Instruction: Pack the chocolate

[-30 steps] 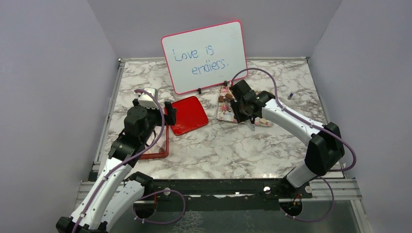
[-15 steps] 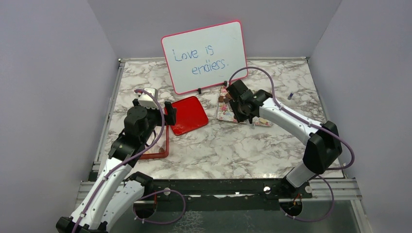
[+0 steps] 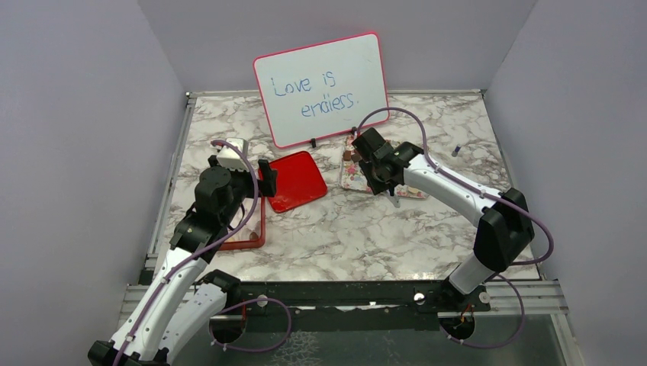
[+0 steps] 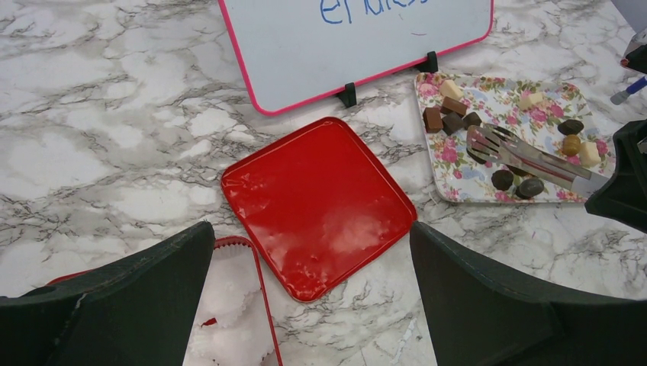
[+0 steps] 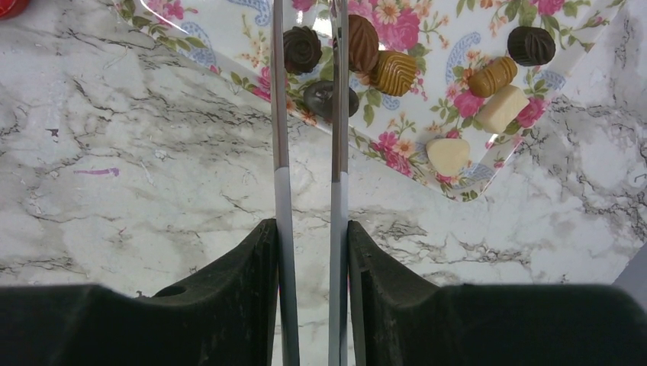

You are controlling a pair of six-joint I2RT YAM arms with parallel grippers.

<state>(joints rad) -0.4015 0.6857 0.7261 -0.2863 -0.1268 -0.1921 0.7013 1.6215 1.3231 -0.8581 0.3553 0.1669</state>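
Steel tongs (image 4: 534,160) gripped by right jaws overhang chocolate (image 5: 394,72) beside whiteboard (image 3: 320,88); left jaws gape near red lid (image 4: 317,206).

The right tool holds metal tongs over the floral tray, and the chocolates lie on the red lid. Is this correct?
One detail is wrong. The chocolates lie on the floral tray, not on the red lid, as the left wrist view shows. The right tool does hold the metal tongs over that tray.
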